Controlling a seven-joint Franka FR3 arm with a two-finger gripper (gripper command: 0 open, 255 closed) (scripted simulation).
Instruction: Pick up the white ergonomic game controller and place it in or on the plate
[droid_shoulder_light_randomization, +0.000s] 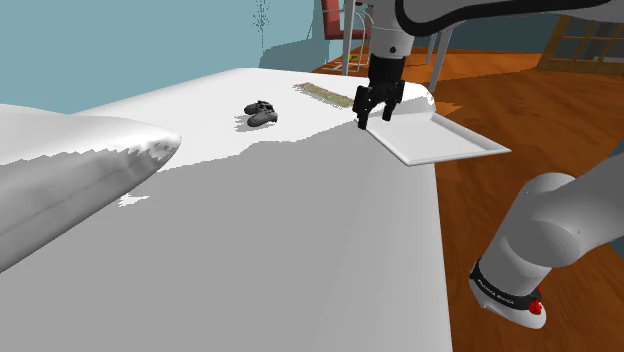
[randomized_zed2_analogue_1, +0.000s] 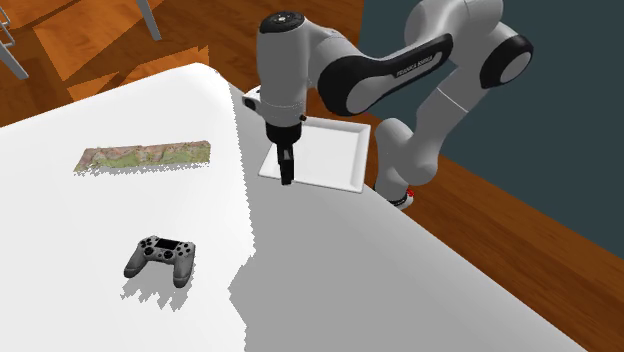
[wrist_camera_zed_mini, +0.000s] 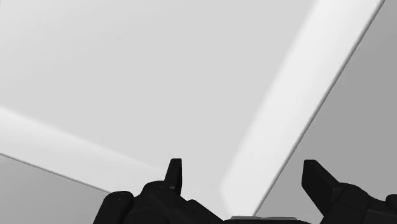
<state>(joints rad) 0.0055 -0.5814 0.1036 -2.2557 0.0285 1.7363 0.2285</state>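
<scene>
- A white table (droid_shoulder_light_randomization: 300, 260) is seen on an orange-brown wooden floor (droid_shoulder_light_randomization: 530, 110).
- A teal wall (droid_shoulder_light_randomization: 120, 50) is seen behind.
- A red chair (droid_shoulder_light_randomization: 333, 20) is set beyond the table's far end.

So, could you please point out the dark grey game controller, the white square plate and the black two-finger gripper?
dark grey game controller (randomized_zed2_analogue_1: 162, 253): second exterior view, centre of its body.
white square plate (randomized_zed2_analogue_1: 335, 155): second exterior view, bare flat floor.
black two-finger gripper (droid_shoulder_light_randomization: 376, 116): shoulder view, between its open fingertips.

The tool (randomized_zed2_analogue_1: 288, 176) hangs at the edge of the white plate (randomized_zed2_analogue_1: 335, 150), perhaps touching it. A grey controller (randomized_zed2_analogue_1: 160, 258) lies well apart.
</scene>
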